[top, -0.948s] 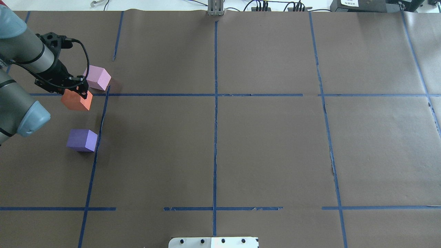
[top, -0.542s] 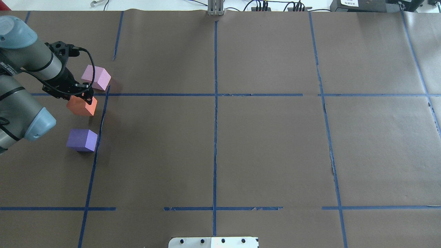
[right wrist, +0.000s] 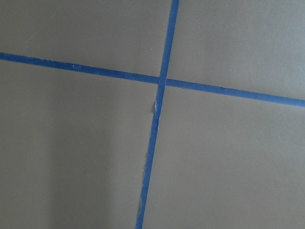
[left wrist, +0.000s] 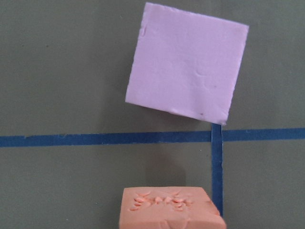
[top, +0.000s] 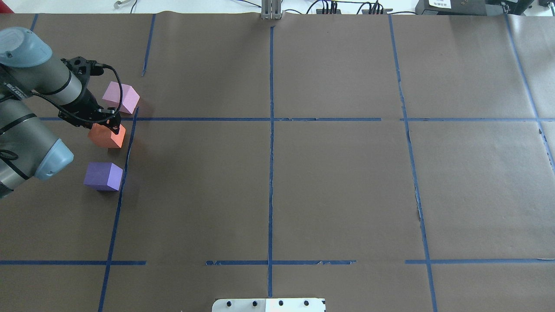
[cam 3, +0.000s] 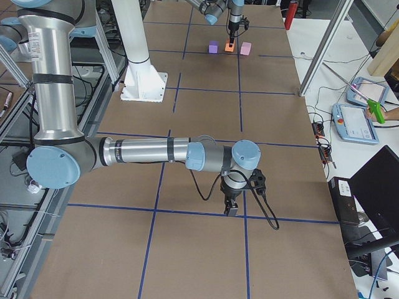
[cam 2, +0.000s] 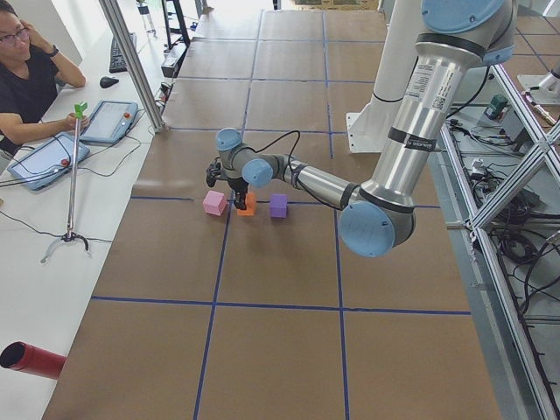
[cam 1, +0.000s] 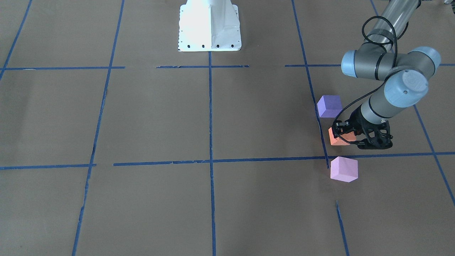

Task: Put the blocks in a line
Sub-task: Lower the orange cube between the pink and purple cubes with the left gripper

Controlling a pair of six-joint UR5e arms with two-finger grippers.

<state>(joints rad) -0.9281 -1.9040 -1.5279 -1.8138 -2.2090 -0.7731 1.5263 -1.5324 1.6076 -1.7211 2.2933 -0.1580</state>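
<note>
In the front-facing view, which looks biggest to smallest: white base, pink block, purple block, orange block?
1. White base.
2. Pink block and purple block: about alike.
3. Orange block shows least, but the left gripper hides part, so unsure.

We see a pale pink-lilac foam cube (left wrist: pixel 187 63) on the brown tabletop (left wrist: pixel 62 71), beyond the blue tape line (left wrist: pixel 95 139); a dented orange foam cube (left wrist: pixel 169 208) sits nearer.

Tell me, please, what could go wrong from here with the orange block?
1. The left gripper holds the orange block close to the pink block; opening or lifting away could nudge it.
2. The pink block sits turned relative to the orange block, so the row may end uneven.
</note>
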